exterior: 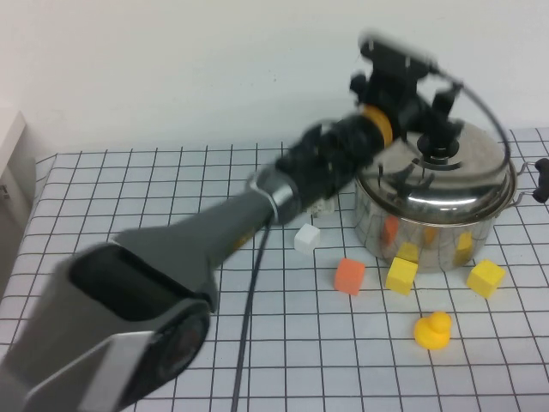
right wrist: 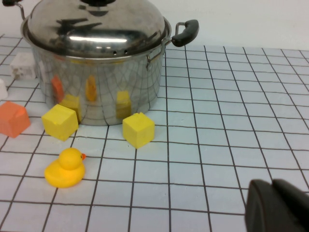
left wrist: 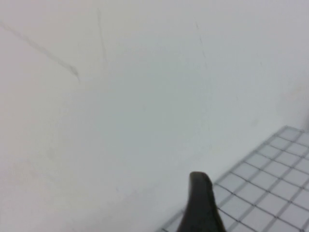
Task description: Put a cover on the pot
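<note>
Nearby, blocks (exterior: 349, 275) and duck (exterior: 432, 330) flank pot (exterior: 433, 225).

Three cameras, one gridded table.

The high view looks down from the robot's side, pot (exterior: 436, 206) at upper right. The right wrist view sits low and near, sharing pot (right wrist: 99, 58) and duck (right wrist: 65, 168). The left wrist view faces the wall.

One pot (exterior: 433, 219) with one lid (exterior: 446, 167), two yellow blocks (exterior: 401, 275) (exterior: 485, 277), one orange block (exterior: 349, 276), two white blocks (exterior: 306, 239), one yellow duck (exterior: 432, 330).
</note>
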Motion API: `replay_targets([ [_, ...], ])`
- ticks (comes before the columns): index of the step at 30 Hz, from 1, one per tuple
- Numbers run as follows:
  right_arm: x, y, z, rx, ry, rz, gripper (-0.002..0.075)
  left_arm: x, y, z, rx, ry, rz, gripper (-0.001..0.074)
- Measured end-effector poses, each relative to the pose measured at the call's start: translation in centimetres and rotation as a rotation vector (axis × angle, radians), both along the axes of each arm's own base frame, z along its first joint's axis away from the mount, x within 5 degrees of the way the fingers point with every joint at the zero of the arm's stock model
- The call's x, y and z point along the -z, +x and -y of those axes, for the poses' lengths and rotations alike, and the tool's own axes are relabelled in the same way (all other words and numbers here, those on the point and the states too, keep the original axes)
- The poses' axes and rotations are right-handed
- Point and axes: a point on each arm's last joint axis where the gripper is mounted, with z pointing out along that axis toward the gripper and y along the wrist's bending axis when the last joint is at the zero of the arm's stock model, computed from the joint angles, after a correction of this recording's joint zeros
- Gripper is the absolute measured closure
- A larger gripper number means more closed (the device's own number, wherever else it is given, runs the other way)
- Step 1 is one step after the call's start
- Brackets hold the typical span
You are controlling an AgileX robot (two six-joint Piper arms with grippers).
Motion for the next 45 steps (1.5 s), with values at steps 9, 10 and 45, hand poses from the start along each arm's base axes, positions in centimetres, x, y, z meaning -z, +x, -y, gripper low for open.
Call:
replay_targets([
  [9,0.0,0.0,0.0,0.000,0.000,0.000,0.0717,-10.7,-2.0,-3.6,-0.153,0.090,-0.001,0.0570],
  [10,0.0,0.0,0.0,0.000,0.000,0.000,0.0717,-12.2,-2.5,-4.2,-0.173,0.095,-0.003,0.0625],
  [45,0.0,0.0,0.0,0.000,0.000,0.000,0.0717,-22.0,-42.8,-39.7,-0.677,-0.329,0.017,0.0735],
])
